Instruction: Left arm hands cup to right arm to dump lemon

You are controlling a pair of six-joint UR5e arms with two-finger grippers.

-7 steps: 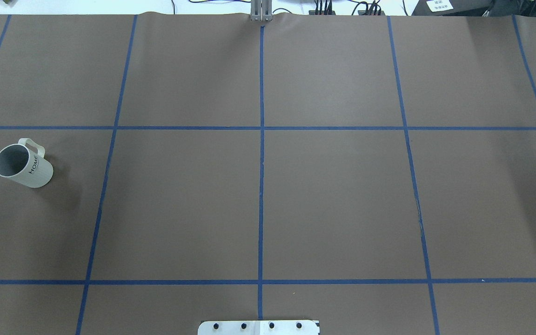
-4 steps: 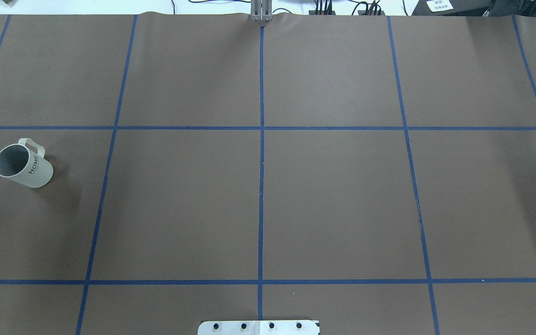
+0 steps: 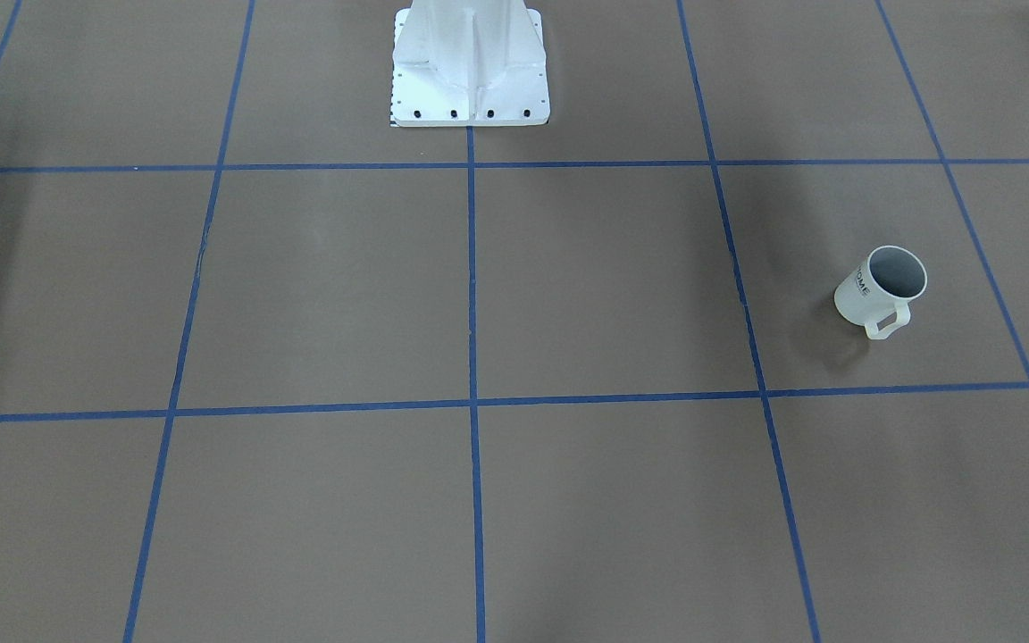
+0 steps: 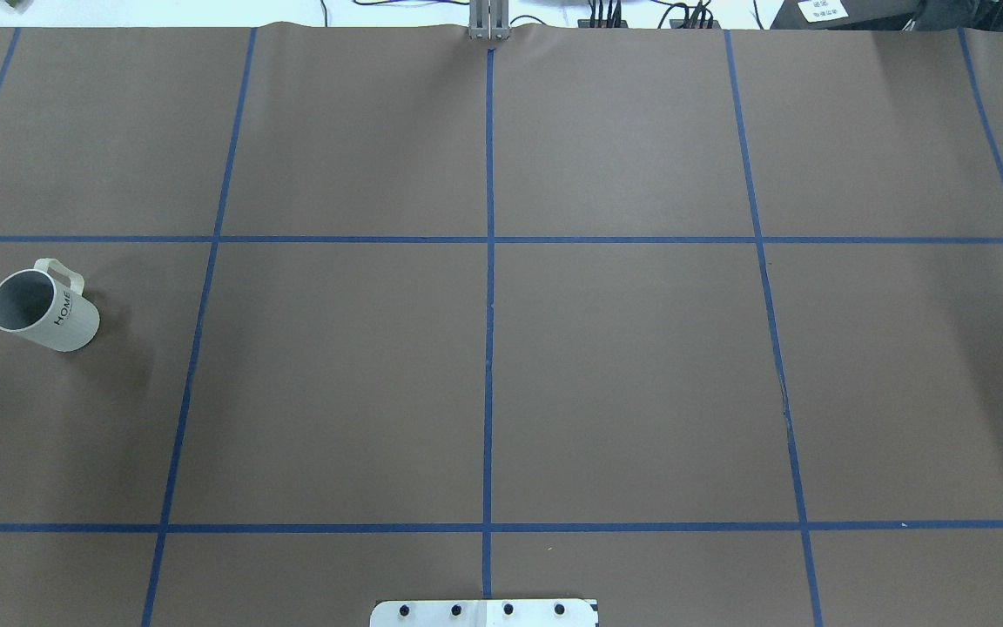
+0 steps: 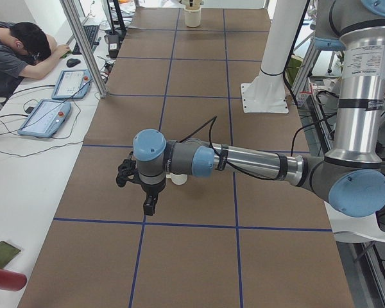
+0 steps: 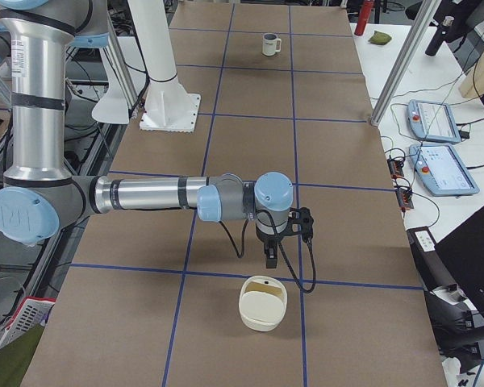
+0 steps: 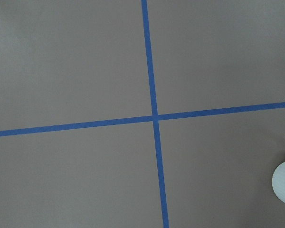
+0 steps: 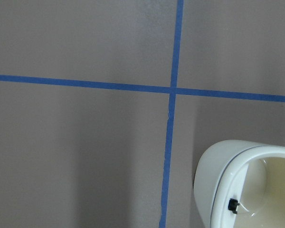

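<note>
Finding the cream-white cup [image 4: 44,309] upright on the matte brown table cover [image 4: 623,374], inside a square of blue tape [image 4: 490,348] at the robot's left end, squared loop handle turned away from the robot, smooth grey inside, dark "HOME" on the wall. Seeing the left arm [image 5: 244,160], tubular silver with light-blue caps, stretched high beside it, left gripper [image 5: 150,208] pointing down, clear of the cup. Likewise the right arm [image 6: 145,193] at the opposite end, right gripper [image 6: 269,260] hanging near a glossy rounded cream container [image 6: 264,304]. Cannot tell either jaw gap.
</note>
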